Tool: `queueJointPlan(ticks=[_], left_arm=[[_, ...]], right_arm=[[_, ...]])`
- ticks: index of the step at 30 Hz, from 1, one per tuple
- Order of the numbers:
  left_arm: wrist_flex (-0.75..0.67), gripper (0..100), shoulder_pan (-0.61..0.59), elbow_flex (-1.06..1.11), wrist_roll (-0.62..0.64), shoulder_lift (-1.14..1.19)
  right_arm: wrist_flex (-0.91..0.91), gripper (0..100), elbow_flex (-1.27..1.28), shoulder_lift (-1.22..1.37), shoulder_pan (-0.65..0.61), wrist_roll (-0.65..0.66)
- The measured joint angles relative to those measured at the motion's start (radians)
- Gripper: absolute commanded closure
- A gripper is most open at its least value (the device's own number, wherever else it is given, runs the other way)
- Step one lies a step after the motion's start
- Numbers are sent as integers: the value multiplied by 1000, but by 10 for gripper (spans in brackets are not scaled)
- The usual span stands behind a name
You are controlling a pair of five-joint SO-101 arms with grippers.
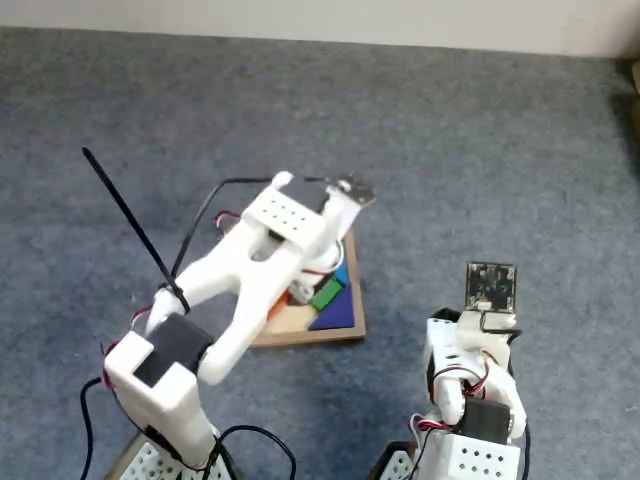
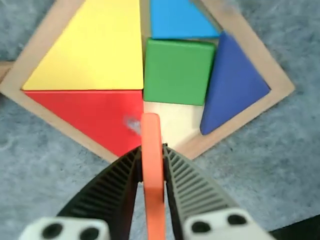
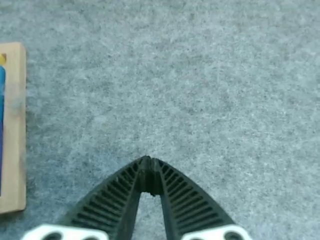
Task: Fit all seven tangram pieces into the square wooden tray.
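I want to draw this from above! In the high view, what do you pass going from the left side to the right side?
Black strap → wooden tray → right arm. The left arm stretches across the tray, so it has no clear place in the line.

The tray (image 2: 282, 90) is pale matt wood, its tangram pieces (image 2: 95, 50) smooth and painted, the carpet (image 3: 200, 75) fuzzy cloth.

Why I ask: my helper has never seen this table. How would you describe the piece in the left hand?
Find the square wooden tray on the grey carpet, then the left hand above a bare gap beside the green square. The piece is pinched there on edge: the only orange one, and the only one not lying flat.
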Motion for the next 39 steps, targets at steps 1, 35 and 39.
queueJointPlan(ticks=[1, 35, 39], left_arm=[[-14, 995, 0, 26, 0, -8], [-180, 815, -68, 178, -98, -49], [-114, 815, -75, 98, -103, -49]], right_arm=[[0, 993, 0, 0, 0, 0], [0, 993, 0, 0, 0, 0], [0, 993, 0, 0, 0, 0]])
